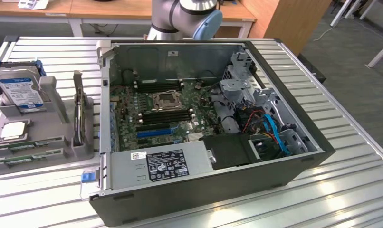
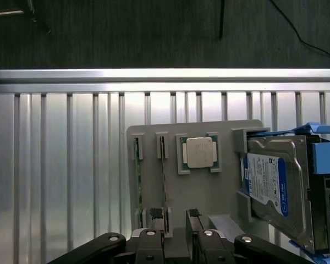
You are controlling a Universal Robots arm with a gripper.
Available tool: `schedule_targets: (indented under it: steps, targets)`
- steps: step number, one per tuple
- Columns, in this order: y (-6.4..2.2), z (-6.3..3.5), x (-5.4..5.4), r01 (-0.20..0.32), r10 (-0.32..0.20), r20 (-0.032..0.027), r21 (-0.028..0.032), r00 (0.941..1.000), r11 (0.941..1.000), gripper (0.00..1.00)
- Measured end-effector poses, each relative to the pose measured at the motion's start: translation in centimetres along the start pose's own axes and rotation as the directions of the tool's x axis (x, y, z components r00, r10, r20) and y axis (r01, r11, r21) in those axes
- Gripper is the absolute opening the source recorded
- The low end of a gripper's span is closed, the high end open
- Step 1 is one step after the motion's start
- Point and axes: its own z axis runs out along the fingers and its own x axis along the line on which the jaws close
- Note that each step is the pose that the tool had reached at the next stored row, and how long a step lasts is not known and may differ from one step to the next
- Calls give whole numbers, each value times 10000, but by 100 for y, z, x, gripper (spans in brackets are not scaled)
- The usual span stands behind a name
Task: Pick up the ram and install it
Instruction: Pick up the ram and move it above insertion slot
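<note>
**Wrist view.** The gripper (image 2: 175,215) stood with its jaws only partly open and nothing held between them, over one edge of the grey parts holder (image 2: 209,192). One fingertip (image 2: 155,217) lay just beside the end of a ram (image 2: 164,170), a thin green stick set on edge in its slot. Whether the two touched could not be told. A second ram (image 2: 137,181) sat in the parallel slot, on the side away from the processor chip (image 2: 199,152). The chip rested flat in a square recess between the rams and the hard drive (image 2: 269,184), whose blue label faced the camera. The holder lay on a slatted metal table (image 2: 60,165).

**Exterior view.** The robot arm (image 1: 185,14) rose at the upper centre of the frame. The holder (image 1: 52,95) occupied the exterior view's left, with the hard drive (image 1: 17,88) upright at its upper end and the chip (image 1: 14,130) below it. The ram (image 1: 28,143) and the second ram (image 1: 26,159) lay at the lower left. This view also took in the open computer case (image 1: 210,142) at centre. Its motherboard (image 1: 159,109) and black slots (image 1: 157,118) were exposed, well apart from the rams.
</note>
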Motion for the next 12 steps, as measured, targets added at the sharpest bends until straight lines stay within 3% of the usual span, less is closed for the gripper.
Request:
schedule_targets:
  steps: [12]
  targets:
    - [-3, 67, 2, 0, 0, 2, 1, 10000, 10000, 29]
